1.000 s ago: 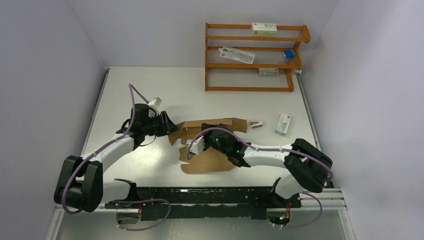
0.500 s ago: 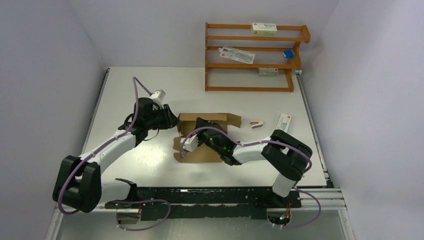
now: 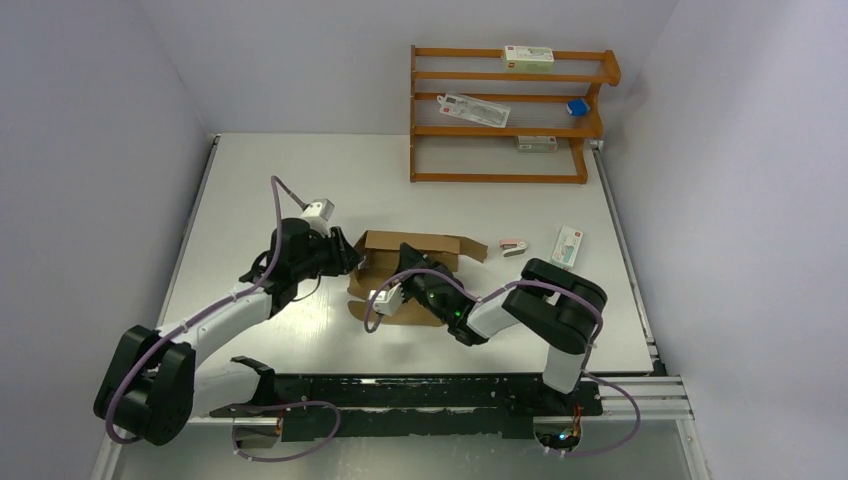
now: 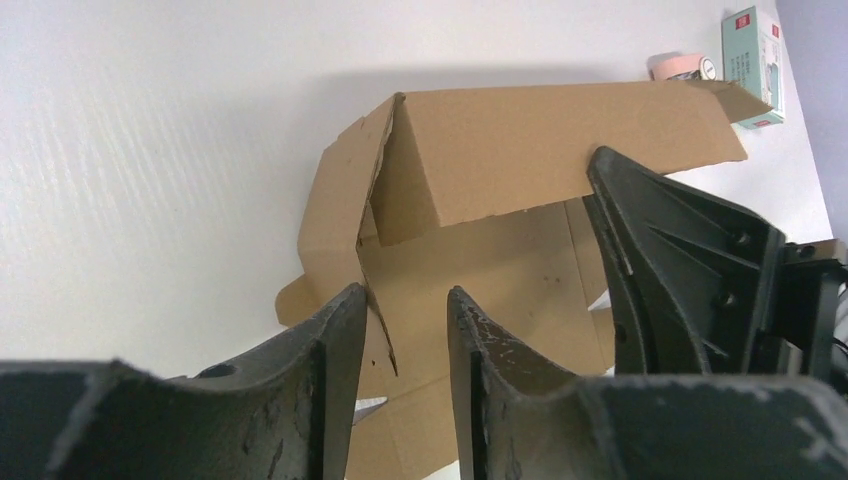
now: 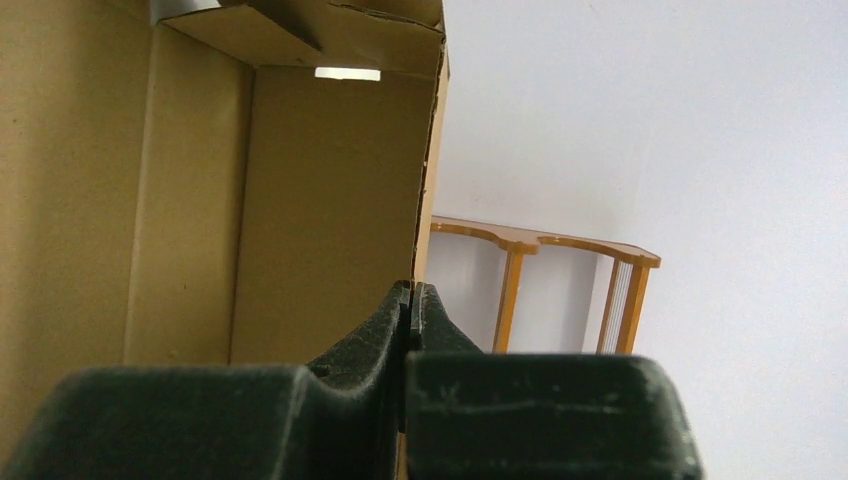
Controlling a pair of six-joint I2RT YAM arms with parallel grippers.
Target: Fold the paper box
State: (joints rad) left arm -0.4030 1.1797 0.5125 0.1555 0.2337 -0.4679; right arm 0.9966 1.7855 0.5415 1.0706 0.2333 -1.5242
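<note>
The right gripper [image 5: 409, 300] fills the bottom of the view, its two dark fingers pressed together so that only a thin seam shows between them. The free edge of one wall of the paper box [image 5: 200, 200] runs straight down into that seam — pinched at the tips. Left of that edge is the box's brown inside, with a folded corner and a flap up top. Right of it, part of a wooden rack [image 5: 545, 243] stands against a pale wall [image 5: 680, 120].
</note>
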